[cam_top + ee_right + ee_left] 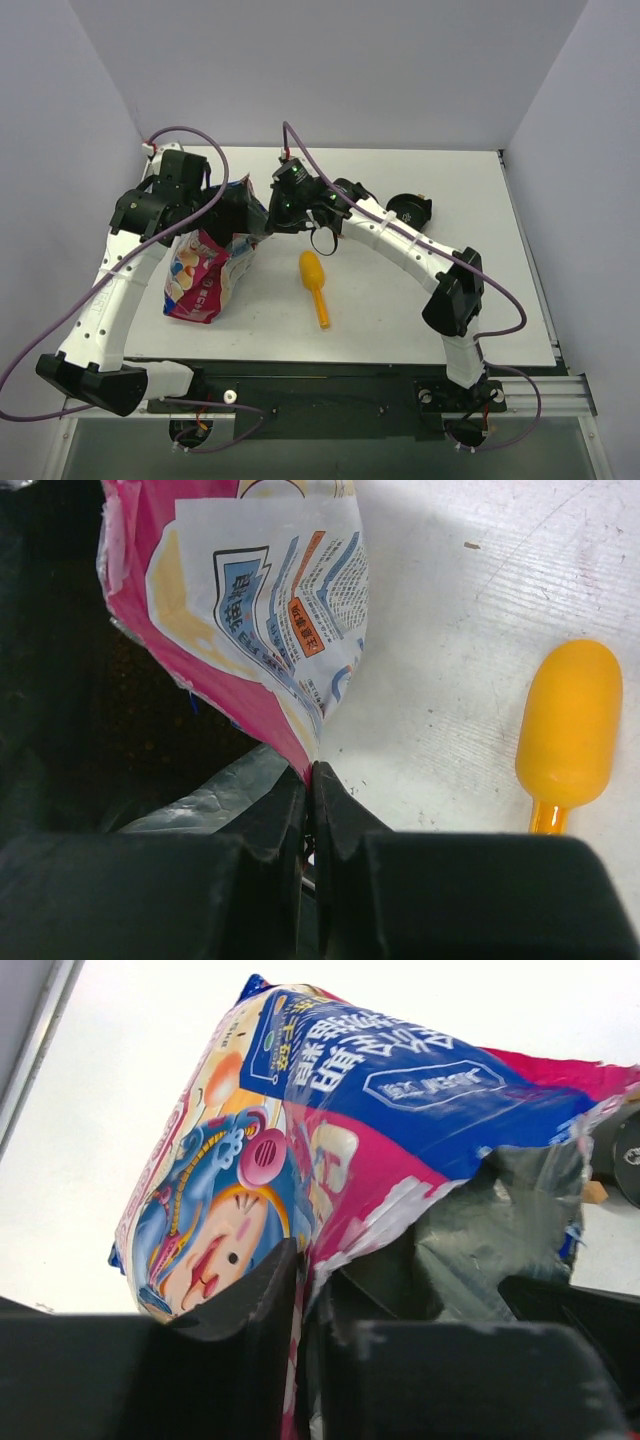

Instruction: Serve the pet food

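The pet food bag (205,278) stands on the table at the left, magenta-edged with a colourful front (300,1150) and a white-and-blue printed back (270,610). Its torn top is pulled open, showing the silvery inside (500,1230). Dark brown kibble shows inside. My left gripper (232,222) is shut on one edge of the bag's mouth (300,1290). My right gripper (268,222) is shut on the opposite edge (312,780). The yellow-orange scoop (314,287) lies on the table to the right of the bag, and it also shows in the right wrist view (568,730).
One black bowl (410,209) sits at the back right behind the right arm. A black cable loop hangs under the right wrist. The white table (480,300) ends at grey walls on the left, back and right.
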Controlling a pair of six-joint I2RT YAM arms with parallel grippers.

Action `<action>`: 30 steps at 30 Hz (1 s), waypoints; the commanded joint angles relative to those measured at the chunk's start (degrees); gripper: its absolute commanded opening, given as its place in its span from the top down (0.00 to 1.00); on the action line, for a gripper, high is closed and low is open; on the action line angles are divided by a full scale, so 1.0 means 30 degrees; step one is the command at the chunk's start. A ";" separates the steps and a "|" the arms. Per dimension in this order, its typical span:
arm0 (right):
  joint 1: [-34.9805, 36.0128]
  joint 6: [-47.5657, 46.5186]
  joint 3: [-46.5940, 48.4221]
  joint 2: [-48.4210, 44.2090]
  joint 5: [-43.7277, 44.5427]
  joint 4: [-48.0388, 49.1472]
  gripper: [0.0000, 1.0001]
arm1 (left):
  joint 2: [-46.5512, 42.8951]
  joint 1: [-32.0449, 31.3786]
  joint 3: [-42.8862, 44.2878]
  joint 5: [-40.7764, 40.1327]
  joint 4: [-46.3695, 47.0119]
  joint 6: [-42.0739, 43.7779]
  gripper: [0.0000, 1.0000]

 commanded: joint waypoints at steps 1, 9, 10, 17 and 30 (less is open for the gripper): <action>0.0160 -0.0582 0.0577 -0.1839 -0.0626 -0.0180 1.00 | -0.0276 -0.0205 -0.0097 -0.1838 -0.0501 0.0656 0.73; 0.0043 -0.1695 0.0283 -0.1986 -0.1125 -0.0529 0.94 | 0.0251 -0.0176 0.0692 -0.1492 0.0522 0.2266 0.96; 0.0014 -0.2538 0.0545 -0.2102 -0.0951 -0.0851 0.80 | 0.0223 -0.0205 0.0781 -0.0822 0.0727 0.2443 1.00; 0.0013 -0.6588 -0.4151 -0.6316 0.2943 -0.2934 0.18 | -0.0743 -0.0264 -0.0446 0.1996 0.2458 0.0719 1.00; 0.6134 -0.7027 -1.6270 -1.0368 1.1296 0.2099 0.46 | 0.0223 -0.0293 0.0959 0.0971 0.0407 -0.0690 1.00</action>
